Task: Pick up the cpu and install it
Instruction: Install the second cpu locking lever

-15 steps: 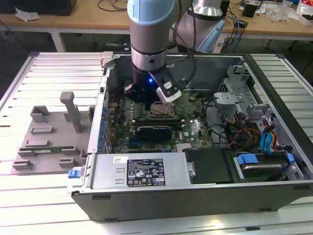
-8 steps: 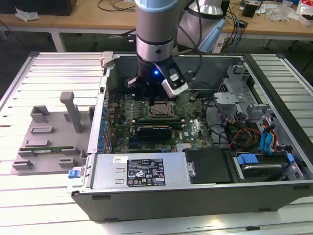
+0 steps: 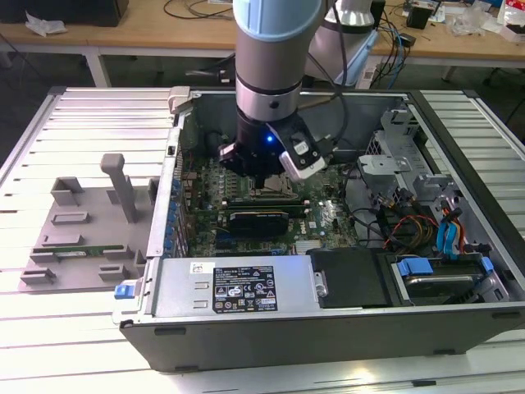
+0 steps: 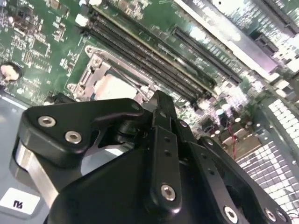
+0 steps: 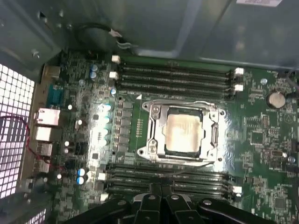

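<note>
The cpu (image 5: 183, 133), a flat square chip with a pale metal top, lies inside the socket frame (image 5: 152, 135) of the green motherboard (image 5: 261, 140). It also shows in the second wrist view as the pale cpu (image 4: 110, 86) within the metal frame. My gripper (image 5: 161, 187) hovers just beside the socket, above the memory slots, with its black fingers pressed together and nothing between them. In the exterior view the gripper (image 3: 261, 176) hangs low inside the open computer case (image 3: 164, 246), over the middle of the board.
Rows of memory slots (image 5: 173, 77) flank the socket on both sides. A drive cage (image 3: 394, 156), cables (image 3: 410, 226) and blue clips fill the case on the exterior view's right. A grey fixture (image 3: 82, 222) with a green memory stick (image 3: 82, 249) sits on the exterior view's left.
</note>
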### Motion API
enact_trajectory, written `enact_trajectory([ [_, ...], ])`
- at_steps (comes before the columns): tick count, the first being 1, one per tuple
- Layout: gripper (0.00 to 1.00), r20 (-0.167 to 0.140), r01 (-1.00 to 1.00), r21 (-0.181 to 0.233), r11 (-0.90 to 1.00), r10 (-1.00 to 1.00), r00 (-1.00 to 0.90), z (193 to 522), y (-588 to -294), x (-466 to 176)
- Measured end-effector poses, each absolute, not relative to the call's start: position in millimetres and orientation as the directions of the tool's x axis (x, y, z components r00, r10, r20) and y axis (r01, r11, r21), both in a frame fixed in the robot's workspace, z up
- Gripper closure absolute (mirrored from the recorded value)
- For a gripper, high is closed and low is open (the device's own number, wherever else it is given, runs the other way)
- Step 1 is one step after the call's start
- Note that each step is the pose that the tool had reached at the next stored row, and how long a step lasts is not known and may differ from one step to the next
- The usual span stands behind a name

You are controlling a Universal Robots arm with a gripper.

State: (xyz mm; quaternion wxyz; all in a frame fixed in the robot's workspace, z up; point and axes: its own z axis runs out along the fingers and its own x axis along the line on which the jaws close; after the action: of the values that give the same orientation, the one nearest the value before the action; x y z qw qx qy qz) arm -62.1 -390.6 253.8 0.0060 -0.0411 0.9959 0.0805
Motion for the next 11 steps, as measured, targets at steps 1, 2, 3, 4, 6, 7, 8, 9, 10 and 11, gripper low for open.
enact_trajectory([
  [1, 0.89, -0.017, -0.082, 0.161, 0.983, -0.081, -0.997, 250.9, -390.5, -61.0],
  [2, 0.89, -0.016, -0.082, 0.161, 0.983, -0.081, -0.997, 246.9, -390.4, -60.9],
  [3, 0.89, -0.016, -0.082, 0.161, 0.984, -0.081, -0.997, 242.8, -388.1, -60.9],
  [4, 0.89, -0.016, -0.082, 0.161, 0.983, -0.081, -0.997, 237.9, -385.0, -60.9],
  [6, 0.89, -0.016, -0.082, 0.161, 0.983, -0.081, -0.997, 229.2, -381.1, -67.9],
  [7, 0.89, -0.016, -0.082, 0.161, 0.983, -0.081, -0.997, 224.1, -379.2, -73.4],
  [8, 0.89, -0.016, -0.082, 0.161, 0.983, -0.081, -0.997, 220.8, -379.1, -75.0],
  [9, 0.89, -0.016, -0.082, 0.161, 0.983, -0.081, -0.997, 218.0, -379.9, -75.4],
  [10, 0.89, -0.016, -0.082, 0.162, 0.983, -0.081, -0.997, 217.5, -384.4, -75.5],
  [11, 0.89, -0.016, -0.082, 0.161, 0.983, -0.081, -0.997, 217.4, -387.5, -75.6],
])
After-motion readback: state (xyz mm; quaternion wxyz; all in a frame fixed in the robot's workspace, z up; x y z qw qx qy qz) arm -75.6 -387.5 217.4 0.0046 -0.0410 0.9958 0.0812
